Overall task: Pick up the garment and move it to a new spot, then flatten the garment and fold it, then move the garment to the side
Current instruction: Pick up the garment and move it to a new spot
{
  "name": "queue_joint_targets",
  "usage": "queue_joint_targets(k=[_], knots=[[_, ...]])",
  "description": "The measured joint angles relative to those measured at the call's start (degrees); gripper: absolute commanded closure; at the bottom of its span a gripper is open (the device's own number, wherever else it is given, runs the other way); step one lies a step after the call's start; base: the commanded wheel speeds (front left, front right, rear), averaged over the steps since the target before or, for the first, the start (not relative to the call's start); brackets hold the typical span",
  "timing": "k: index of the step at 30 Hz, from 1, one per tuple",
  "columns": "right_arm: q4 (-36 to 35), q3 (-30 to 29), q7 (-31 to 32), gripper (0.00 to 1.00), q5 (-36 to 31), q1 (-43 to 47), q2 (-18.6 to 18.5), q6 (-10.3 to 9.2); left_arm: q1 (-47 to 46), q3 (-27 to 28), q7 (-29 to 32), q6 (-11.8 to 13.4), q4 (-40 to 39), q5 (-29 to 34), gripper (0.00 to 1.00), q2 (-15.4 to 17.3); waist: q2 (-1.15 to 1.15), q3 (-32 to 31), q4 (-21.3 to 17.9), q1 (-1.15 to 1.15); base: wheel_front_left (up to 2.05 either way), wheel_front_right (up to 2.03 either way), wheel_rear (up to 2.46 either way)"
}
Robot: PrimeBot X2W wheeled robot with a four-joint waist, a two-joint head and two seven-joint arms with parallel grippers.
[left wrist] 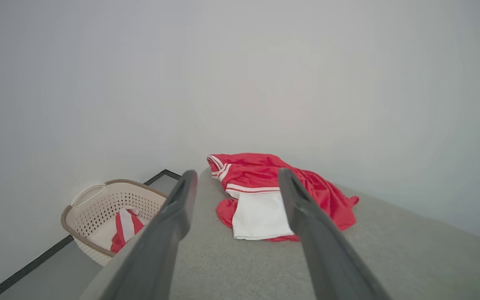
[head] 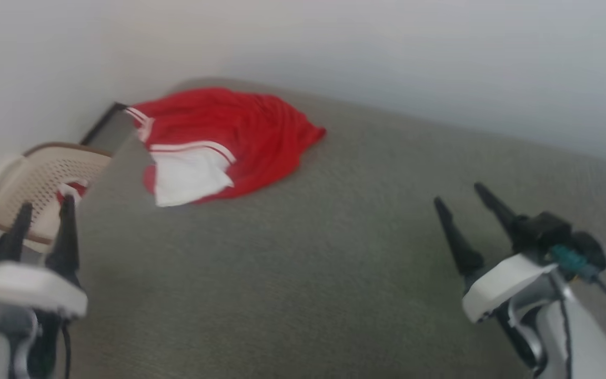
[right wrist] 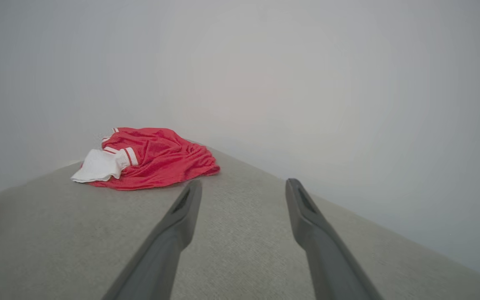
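"Left end effector (head: pixel 46 202), right end effector (head: pixel 456 192): state?"
"Both fingers spread, nothing held, near side. Garment (head: pixel 250 131) lies crumpled at far left of grey fabric surface (head: pixel 334 237), well apart from both."

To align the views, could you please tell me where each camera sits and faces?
Head view: on the head, looking down-forward at the garment on the grey surface; left gripper, right gripper show.
Left wrist view: along left fingers toward garment and basket.
Right wrist view: along right fingers toward garment.
Shared: head and left wrist both see the basket.
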Motion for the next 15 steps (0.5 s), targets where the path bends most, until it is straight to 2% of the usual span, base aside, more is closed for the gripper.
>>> queue_joint_targets(k=[5, 15], knots=[[-5.4, -1.7, 2.9, 0.0, -1.2, -1.5, -2.4, 0.01, -11.7, -0.8, 1.8, -2.8, 9.6, -1.4, 0.0, 3.3, 0.0, 6.5, -3.2, 0.0, 0.0, 0.0, 0.0], [-13.7, -3.5, 6.5, 0.0, -2.1, -4.4, -5.6, 0.01, -31.3, -5.0, 6.3, -5.4, 28.7, -2.8, 0.0, 6.3, 0.0, 18.3, -8.0, 0.0, 0.0, 0.0, 0.0]])
